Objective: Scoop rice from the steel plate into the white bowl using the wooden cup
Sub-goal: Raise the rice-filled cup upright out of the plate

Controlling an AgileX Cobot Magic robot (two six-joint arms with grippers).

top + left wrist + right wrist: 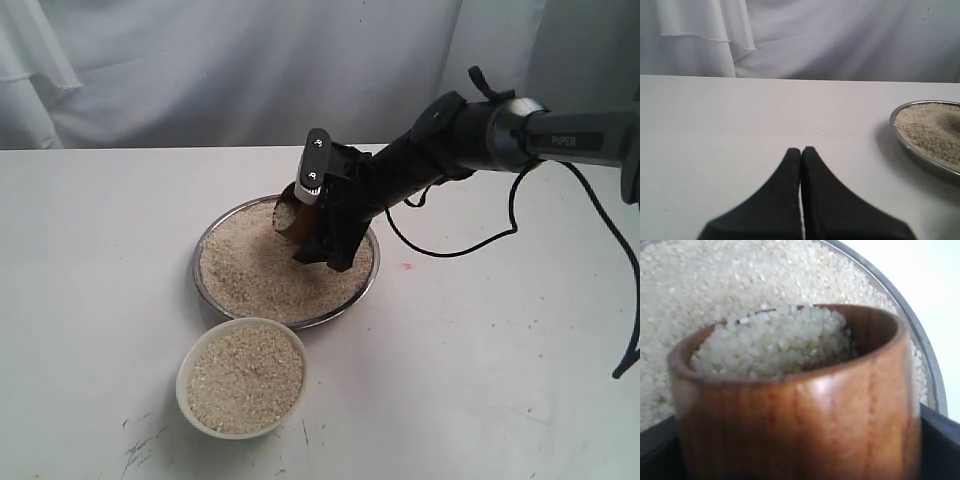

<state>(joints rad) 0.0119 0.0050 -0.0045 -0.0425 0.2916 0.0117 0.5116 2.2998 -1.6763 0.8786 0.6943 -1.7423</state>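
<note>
Exterior: right gripper (308, 222) clamps the small reddish-brown wooden cup (287, 215), tilted low over the pale rice (250, 272) in the wide shiny steel plate (205, 250). The round white bowl (190, 365) sits near, almost full, so 1 more pour may overflow. Left wrist: left gripper (801, 150) pressed shut, empty, over bare white table (715, 115), white drapes (840, 35) behind. Right wrist: cup brimming, so any extra tilt spills grains.

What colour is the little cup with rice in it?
The wooden cup is reddish-brown, with streaky grain; right wrist view shows it best.
</note>
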